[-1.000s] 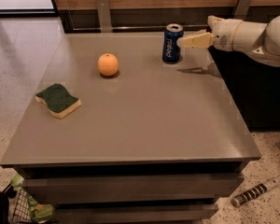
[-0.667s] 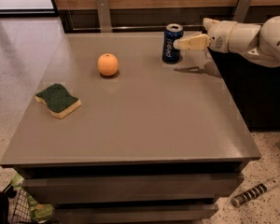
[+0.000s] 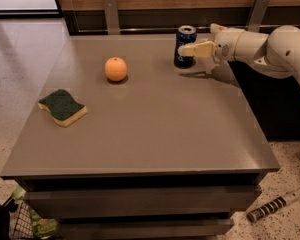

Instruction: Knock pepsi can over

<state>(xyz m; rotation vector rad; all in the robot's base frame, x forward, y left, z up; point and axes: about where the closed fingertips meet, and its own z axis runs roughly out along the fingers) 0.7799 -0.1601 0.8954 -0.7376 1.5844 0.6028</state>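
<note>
The pepsi can point(image 3: 184, 39) is dark blue with a silver top and stands upright near the far edge of the grey table point(image 3: 150, 129), right of centre. My gripper point(image 3: 194, 49) reaches in from the right on a white arm point(image 3: 270, 46). Its cream tip lies across the can's right side at mid height, and seems to be in front of it, not touching it.
An orange fruit point(image 3: 115, 69) sits left of the can. A green and yellow sponge point(image 3: 62, 107) lies at the table's left. A wooden wall with metal brackets point(image 3: 110, 14) runs behind the table. A dark cylinder point(image 3: 272, 207) lies on the floor at right.
My gripper has moved left, from just right of the can to overlapping its right side. The can still stands upright in the same spot.
</note>
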